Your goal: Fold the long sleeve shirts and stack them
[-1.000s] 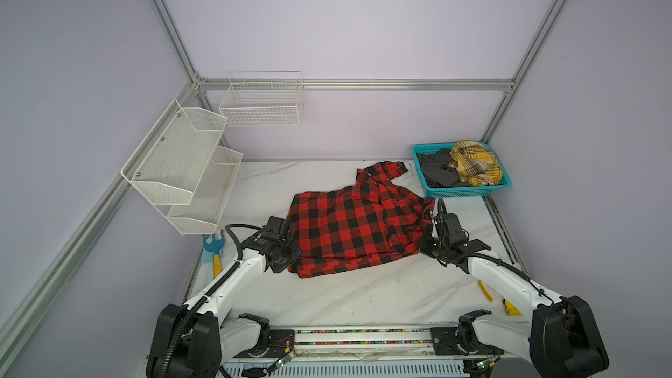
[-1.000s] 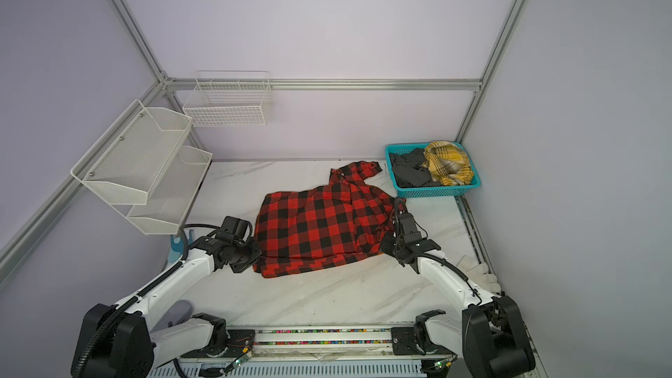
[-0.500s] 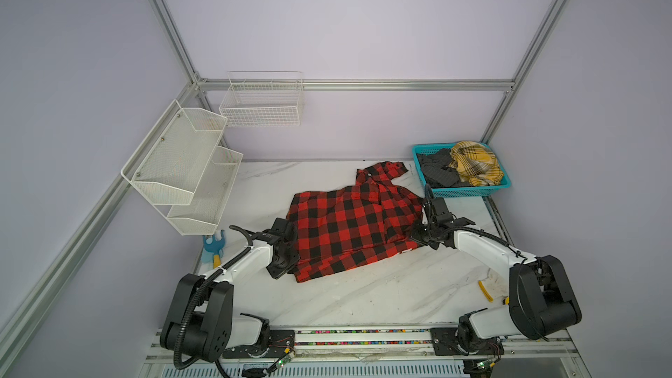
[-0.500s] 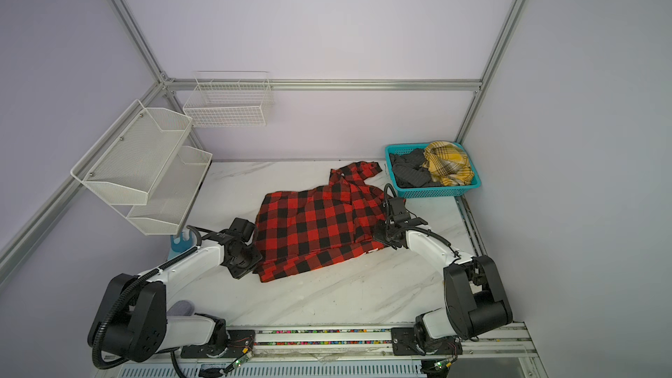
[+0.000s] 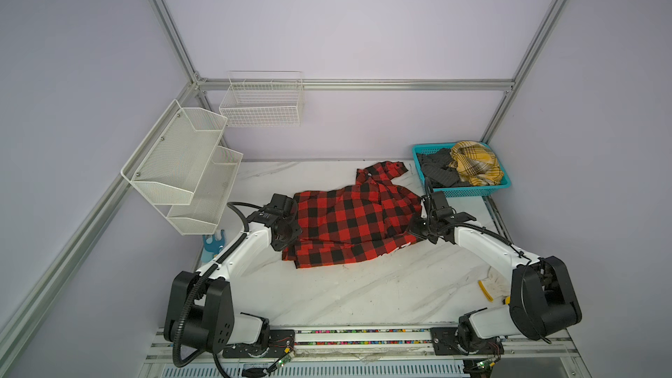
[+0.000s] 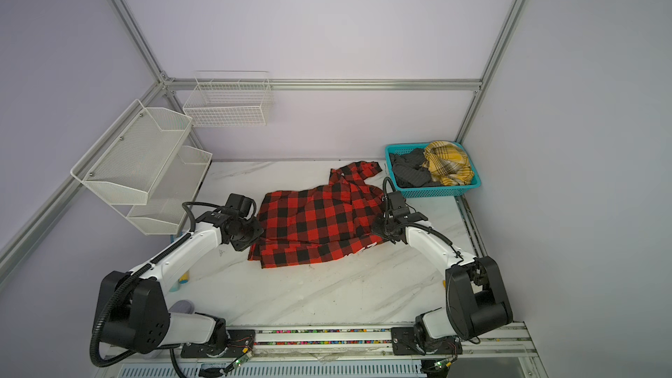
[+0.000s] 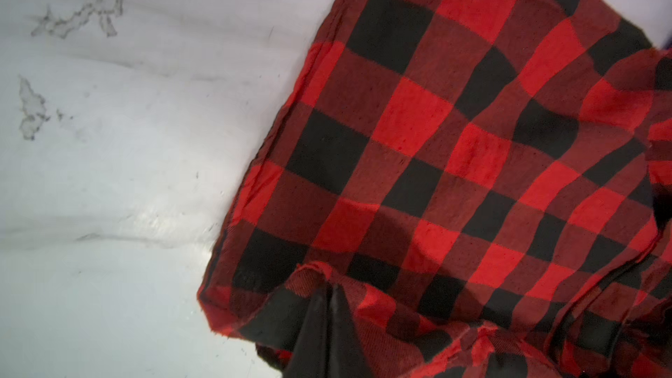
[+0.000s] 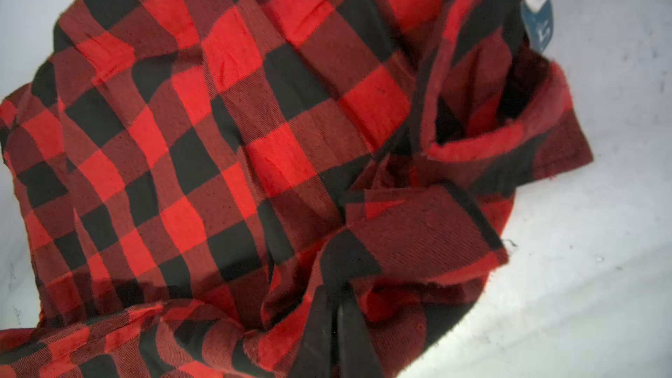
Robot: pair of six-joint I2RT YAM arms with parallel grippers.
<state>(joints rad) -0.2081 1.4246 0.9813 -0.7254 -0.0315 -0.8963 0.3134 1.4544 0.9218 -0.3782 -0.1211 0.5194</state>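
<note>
Red-check shirt [image 5: 349, 223], mid surface [image 5: 363, 296], is clamped at both sides by left jaws & right jaws. Sides just drawn toward far side, so fold's prob. begun. Yellow shirt [image 5: 472, 165] & grey shirt [image 5: 436, 172] left in far-right-corner basket [image 5: 469, 191].

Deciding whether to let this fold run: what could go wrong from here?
1. The left pincer and right pincer are each shut on bunched folds of the red-and-black shirt; pulling may drag the layers unevenly.
2. Its trailing end lies toward the teal basket and could end up outside the fold.
</note>
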